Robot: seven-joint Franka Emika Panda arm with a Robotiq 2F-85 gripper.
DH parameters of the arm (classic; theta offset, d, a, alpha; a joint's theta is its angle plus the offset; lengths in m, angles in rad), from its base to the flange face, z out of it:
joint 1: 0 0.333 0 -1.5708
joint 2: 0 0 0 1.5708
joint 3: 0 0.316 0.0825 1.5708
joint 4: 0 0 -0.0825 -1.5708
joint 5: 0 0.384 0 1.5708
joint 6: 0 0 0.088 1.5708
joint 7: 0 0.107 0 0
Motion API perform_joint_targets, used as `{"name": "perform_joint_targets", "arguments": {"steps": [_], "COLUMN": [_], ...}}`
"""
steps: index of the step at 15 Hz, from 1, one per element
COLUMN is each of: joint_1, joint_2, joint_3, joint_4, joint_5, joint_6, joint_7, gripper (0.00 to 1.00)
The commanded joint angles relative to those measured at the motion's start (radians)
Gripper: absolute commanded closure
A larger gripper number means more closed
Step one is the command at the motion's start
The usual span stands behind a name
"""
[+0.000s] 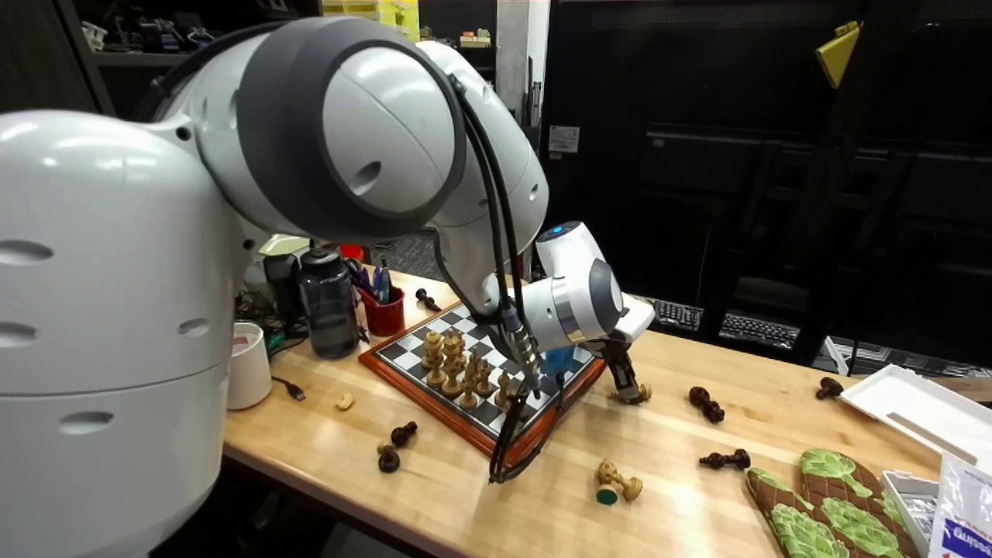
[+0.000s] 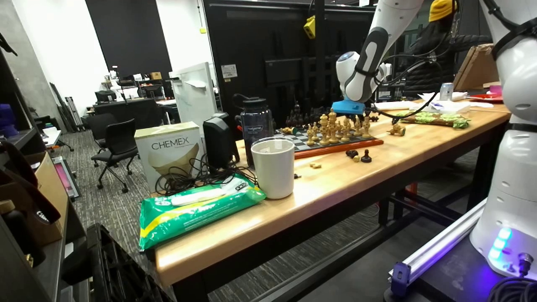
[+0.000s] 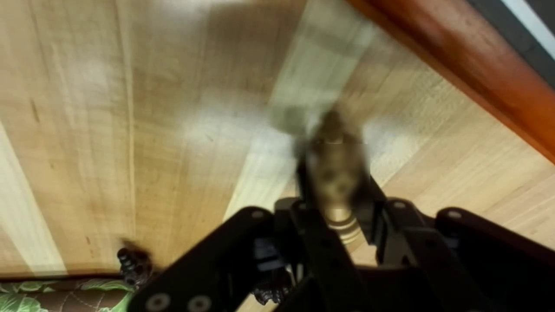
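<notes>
Clutching the tan piece point(image 3: 339, 186) beside the board point(image 3: 468, 52), the claw point(image 3: 336, 172) could let it twist or slip if lifted, since the rounded body likely gives little flat contact.

In an exterior view, a green packet point(image 2: 197, 214) lies at the lower left on the table point(image 2: 331, 176), a white cup point(image 2: 273, 174) just beside it near the middle. Behind them stand a Chemex box point(image 2: 170, 147), a black speaker point(image 2: 220, 142) with tangled cables point(image 2: 212, 173) at its foot, and a dark bottle point(image 2: 254, 121). Black chairs point(image 2: 121, 140) are at the left; a person point(image 2: 426, 80) in a yellow beanie point(image 2: 441, 10) is at the upper right. In an exterior view, a red pen cup point(image 1: 385, 314) stands left of centre. At the lower right lies a quilted, leaf-patterned cloth point(image 1: 845, 504); near it is a white tray point(image 1: 922, 403), cut off by the right edge.
</notes>
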Motion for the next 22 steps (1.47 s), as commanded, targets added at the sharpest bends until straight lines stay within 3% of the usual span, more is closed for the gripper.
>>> {"name": "perform_joint_targets", "arguments": {"steps": [1,2,7,15,19,22], "joint_1": [-0.001,-0.008,-0.023,-0.090,-0.175,-0.304], "joint_2": [-0.019,-0.023,-0.046,-0.102,-0.124,-0.133], "joint_3": [0.019,0.027,0.054,0.123,0.193,0.314], "joint_4": [-0.013,-0.011,-0.013,-0.023,-0.025,-0.017], "joint_5": [0.017,0.028,0.105,0.334,0.544,0.831], "joint_6": [-0.017,-0.019,-0.029,-0.050,-0.049,-0.064], "joint_7": [0.003,-0.010,-0.075,-0.283,-0.475,-0.728], "gripper": [0.99,0.95,0.94,0.94,0.94,0.94]}}
